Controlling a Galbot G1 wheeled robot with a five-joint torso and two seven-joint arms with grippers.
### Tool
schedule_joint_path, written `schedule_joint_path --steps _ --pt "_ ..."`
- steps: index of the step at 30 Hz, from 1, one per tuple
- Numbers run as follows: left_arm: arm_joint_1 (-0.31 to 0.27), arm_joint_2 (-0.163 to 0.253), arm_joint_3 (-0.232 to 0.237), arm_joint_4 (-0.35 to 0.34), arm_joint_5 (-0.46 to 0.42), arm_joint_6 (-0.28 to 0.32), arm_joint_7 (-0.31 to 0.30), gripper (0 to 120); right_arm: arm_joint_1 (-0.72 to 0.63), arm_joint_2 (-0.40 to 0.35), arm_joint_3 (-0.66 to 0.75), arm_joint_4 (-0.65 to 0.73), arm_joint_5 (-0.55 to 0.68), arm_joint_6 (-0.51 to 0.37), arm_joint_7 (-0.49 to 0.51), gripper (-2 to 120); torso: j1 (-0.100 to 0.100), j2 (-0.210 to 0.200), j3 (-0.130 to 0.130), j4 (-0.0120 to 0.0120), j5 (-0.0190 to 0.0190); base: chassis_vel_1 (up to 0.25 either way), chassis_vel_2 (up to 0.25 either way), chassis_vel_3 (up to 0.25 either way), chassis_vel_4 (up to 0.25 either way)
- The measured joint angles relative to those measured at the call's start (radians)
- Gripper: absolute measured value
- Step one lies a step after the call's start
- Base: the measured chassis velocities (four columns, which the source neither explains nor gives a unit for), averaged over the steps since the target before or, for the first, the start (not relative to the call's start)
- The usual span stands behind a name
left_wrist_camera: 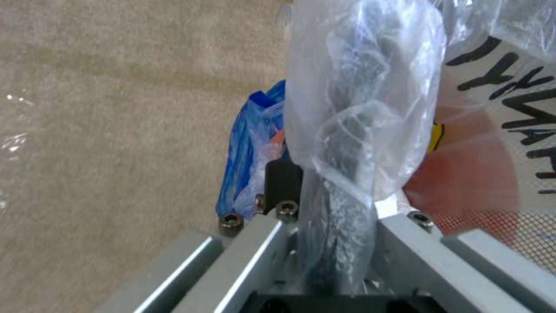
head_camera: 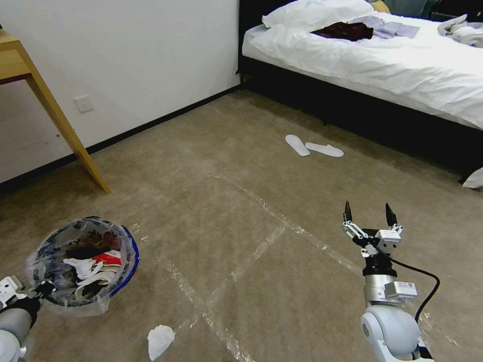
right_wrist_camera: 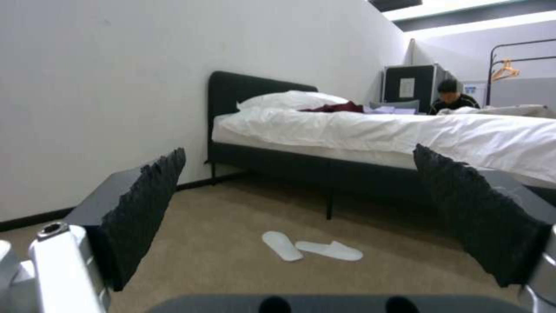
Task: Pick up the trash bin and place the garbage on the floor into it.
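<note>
Beige carpet (head_camera: 241,166) crossed by shiny tape strips runs to a white-sheeted bed (head_camera: 382,55) at the far right, with two white slippers (head_camera: 314,147) lying before it. At the near left, the left gripper (left_wrist_camera: 342,226) reaches in low and is clamped on the bag-lined rim of the trash bin (head_camera: 83,264), which holds white and red litter. A crumpled white tissue (head_camera: 160,340) lies on the carpet just near of the bin. The right gripper (head_camera: 369,215) is raised at the near right, pointing away toward the bed, fingers spread wide and empty.
</note>
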Motion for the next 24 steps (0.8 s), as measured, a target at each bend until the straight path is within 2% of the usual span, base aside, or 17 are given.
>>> schedule_joint_path --steps 11,24 --pt "0.003 0.01 -0.003 0.001 -0.002 -0.001 0.002 0 0.007 -0.001 -0.006 -0.004 -0.002 -0.002 -0.004 100 0.0 0.0 0.0 -0.0001 -0.0001 -0.173 0.153 0.157 -0.159" --pt "0.002 0.003 0.003 0.003 0.003 -0.001 0.002 0 0.002 -0.004 -0.005 -0.005 -0.004 -0.002 -0.006 100 0.0 0.0 0.0 -0.0002 -0.0001 -0.175 0.182 0.18 -0.186"
